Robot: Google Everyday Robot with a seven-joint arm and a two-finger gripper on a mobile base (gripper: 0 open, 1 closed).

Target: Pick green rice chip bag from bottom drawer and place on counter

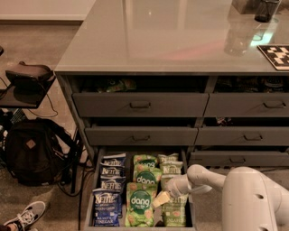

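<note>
The bottom drawer (91, 189) is pulled out at the foot of the cabinet. Its middle column holds three light-green rice chip bags with "dang" badges; the nearest one (139, 205) lies at the front, with two more behind it. Blue Kettle bags (108, 198) fill the left column and paler green Kettle bags (174, 214) the right. My gripper (161, 199) reaches in from the right on a white arm (203, 177) and sits low at the right edge of the front dang bag, over the gap to the pale green bags. The glossy grey counter (158, 36) tops the cabinet.
Other drawers (140, 104) stand slightly open above. A dark cup (266, 9), a clear container (237, 38) and a checkered board (275, 56) sit at the counter's far right. A black backpack (34, 151), cables, a shoe (25, 215) and a stool (27, 79) are on the left.
</note>
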